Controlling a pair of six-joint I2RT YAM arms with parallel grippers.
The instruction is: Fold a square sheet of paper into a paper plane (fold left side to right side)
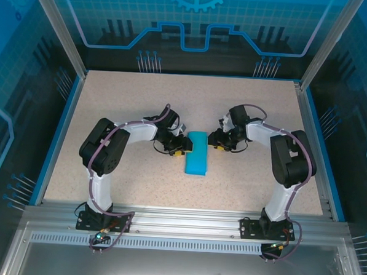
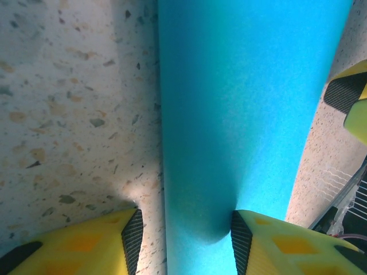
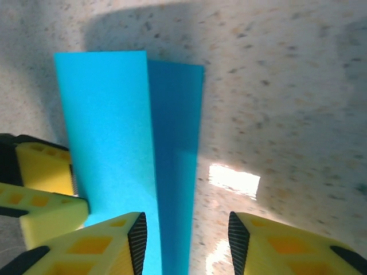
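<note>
The square sheet of paper (image 1: 197, 153) lies mid-table as a narrow cyan rectangle, folded in two rather than shaped as a paper plane. In the right wrist view the top layer (image 3: 103, 126) stops short of a darker lower strip (image 3: 178, 143). My left gripper (image 1: 178, 146) sits at the sheet's left edge. Its jaws (image 2: 186, 235) are open: one finger rests on bare table, the other on the paper (image 2: 246, 103). My right gripper (image 1: 217, 142) is at the right edge, open (image 3: 186, 235), straddling the darker strip's edge.
The speckled beige tabletop (image 1: 130, 104) is bounded by a blue rim and metal frame posts. Both arms bend inward toward the sheet. The left gripper's yellow fingers (image 3: 40, 189) appear beside the paper in the right wrist view.
</note>
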